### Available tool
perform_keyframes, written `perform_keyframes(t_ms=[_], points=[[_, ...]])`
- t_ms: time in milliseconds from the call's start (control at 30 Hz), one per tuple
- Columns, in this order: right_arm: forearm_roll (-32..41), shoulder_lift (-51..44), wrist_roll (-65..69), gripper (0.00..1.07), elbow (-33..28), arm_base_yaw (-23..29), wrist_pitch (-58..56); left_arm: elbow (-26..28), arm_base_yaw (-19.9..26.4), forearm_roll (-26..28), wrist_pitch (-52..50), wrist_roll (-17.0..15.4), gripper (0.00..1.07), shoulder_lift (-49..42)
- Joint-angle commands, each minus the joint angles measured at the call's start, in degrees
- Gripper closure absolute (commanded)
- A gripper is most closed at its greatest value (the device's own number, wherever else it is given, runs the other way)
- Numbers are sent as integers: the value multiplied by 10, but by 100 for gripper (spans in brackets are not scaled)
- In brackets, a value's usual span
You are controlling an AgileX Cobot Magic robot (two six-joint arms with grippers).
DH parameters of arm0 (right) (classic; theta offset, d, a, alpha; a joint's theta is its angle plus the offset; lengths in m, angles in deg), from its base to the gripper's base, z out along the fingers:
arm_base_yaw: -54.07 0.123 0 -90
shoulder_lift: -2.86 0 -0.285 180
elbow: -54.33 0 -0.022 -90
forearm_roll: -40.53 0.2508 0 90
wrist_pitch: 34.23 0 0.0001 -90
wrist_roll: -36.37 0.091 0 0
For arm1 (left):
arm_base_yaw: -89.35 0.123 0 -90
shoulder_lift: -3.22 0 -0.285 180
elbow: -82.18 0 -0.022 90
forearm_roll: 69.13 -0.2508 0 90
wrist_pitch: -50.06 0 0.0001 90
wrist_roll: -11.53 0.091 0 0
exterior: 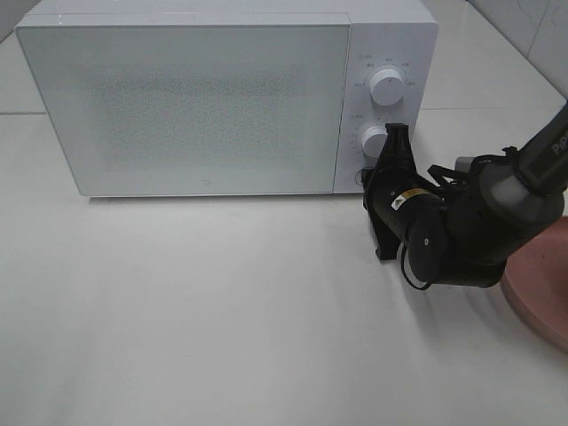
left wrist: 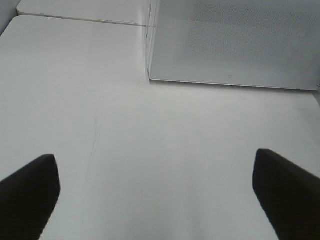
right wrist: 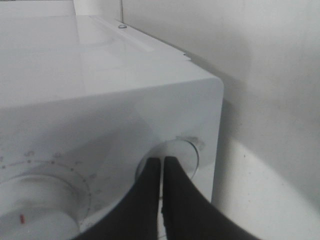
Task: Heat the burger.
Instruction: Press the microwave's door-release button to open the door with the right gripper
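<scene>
Your right gripper (right wrist: 163, 161), closed tight on nothing, has its tips at the round button (right wrist: 189, 151) on the white microwave (exterior: 177, 98). Your left gripper (left wrist: 154, 162) hangs wide open, empty, over the table (left wrist: 150, 120).

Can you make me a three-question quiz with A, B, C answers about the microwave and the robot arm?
1. Where are the right gripper's tips?
A) at the microwave's round button
B) inside the microwave
C) up on its roof

2. How many turning knobs does the microwave have?
A) one
B) two
C) four

3. How is the microwave door?
A) wide open
B) shut
C) taken off

Answers:
1 A: the closed tips meet the button in the right wrist view.
2 B: one knob sits above the other.
3 B: the door lies flush with the front.
</scene>
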Motion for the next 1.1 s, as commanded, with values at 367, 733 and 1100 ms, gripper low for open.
perform_keyframes(t_ms=[367, 733, 1100], points=[[7, 12, -14, 107, 14, -11, -1, -1, 1, 2, -1, -2, 6, -10], [-3, 12, -9, 107, 25, -11, 61, -1, 1, 2, -1, -2, 6, -10], [-9, 12, 35, 107, 28, -11, 63, -1, 1, 2, -1, -2, 6, -10]])
